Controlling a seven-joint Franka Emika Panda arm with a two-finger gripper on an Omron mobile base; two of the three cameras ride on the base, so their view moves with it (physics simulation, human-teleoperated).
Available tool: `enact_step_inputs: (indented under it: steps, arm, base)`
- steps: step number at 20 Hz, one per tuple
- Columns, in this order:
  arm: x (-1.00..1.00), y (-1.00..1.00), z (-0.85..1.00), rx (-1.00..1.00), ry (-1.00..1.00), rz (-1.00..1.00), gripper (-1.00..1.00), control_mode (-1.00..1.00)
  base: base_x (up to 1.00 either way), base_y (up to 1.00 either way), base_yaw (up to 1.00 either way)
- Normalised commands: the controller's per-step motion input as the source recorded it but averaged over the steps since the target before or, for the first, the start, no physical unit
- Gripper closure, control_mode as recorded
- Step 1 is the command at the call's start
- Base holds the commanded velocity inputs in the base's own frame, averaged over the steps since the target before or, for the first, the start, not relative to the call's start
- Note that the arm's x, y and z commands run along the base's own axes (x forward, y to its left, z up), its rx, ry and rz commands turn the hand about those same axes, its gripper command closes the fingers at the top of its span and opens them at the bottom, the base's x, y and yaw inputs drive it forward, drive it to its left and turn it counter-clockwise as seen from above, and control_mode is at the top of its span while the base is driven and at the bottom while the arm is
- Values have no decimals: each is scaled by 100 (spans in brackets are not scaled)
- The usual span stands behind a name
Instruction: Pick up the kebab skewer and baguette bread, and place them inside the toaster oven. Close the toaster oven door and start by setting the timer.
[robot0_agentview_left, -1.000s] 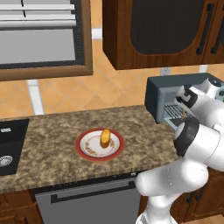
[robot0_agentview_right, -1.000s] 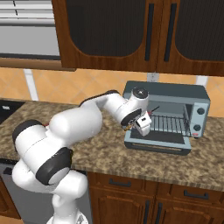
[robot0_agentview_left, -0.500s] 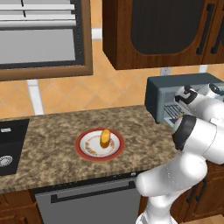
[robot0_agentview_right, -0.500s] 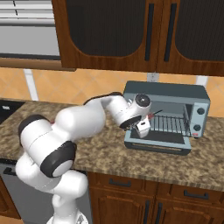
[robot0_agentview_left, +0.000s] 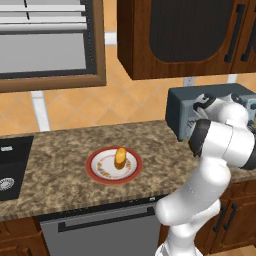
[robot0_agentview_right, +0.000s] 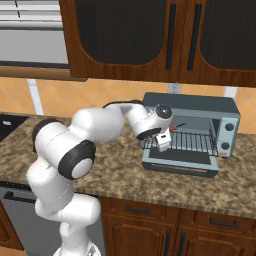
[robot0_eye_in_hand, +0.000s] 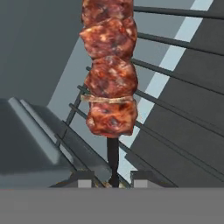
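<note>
My gripper (robot0_agentview_right: 162, 142) is shut on the kebab skewer (robot0_agentview_right: 176, 126) at the left side of the toaster oven (robot0_agentview_right: 200, 106) mouth. In the hand view, the skewer's reddish-brown chunks (robot0_eye_in_hand: 111, 74) stand on their dark stick between the fingertips of the gripper (robot0_eye_in_hand: 113, 179), reaching over the wire rack (robot0_eye_in_hand: 175, 78). The toaster oven door (robot0_agentview_right: 180, 162) lies folded down and open. The baguette bread (robot0_agentview_left: 120, 157), golden-orange, rests on a red-rimmed plate (robot0_agentview_left: 100, 172) on the counter, well left of the toaster oven (robot0_agentview_left: 200, 105).
A granite counter (robot0_agentview_right: 120, 175) runs under the oven. A black sink (robot0_agentview_left: 12, 165) sits at the far left. Dark wooden cabinets (robot0_agentview_right: 150, 35) hang above the oven. The oven's knobs (robot0_agentview_right: 229, 127) sit on its right strip.
The arm's elbow has swung and folded closer to the oven. The hand with the skewer has edged a little toward the rack. The baguette has not moved.
</note>
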Motion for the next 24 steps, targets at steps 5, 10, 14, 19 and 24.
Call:
enact_step_inputs:
  steps: [5, 10, 14, 19, 24]
  arm:
    - [23, -32, -12, 6, 0, -1, 100, -100]
    - [19, -17, -7, 7, 0, -1, 100, -100]
    - [0, -4, -22, 4, 0, -4, 100, -100]
    - [0, 0, -20, 0, -2, -6, -100, -100]
    - [-5, -2, -9, 0, -3, -6, -100, -100]
  base:
    - [0, 0, 0]
    - [0, 0, 0]
    - [0, 0, 0]
    - [0, 0, 0]
    - [0, 0, 0]
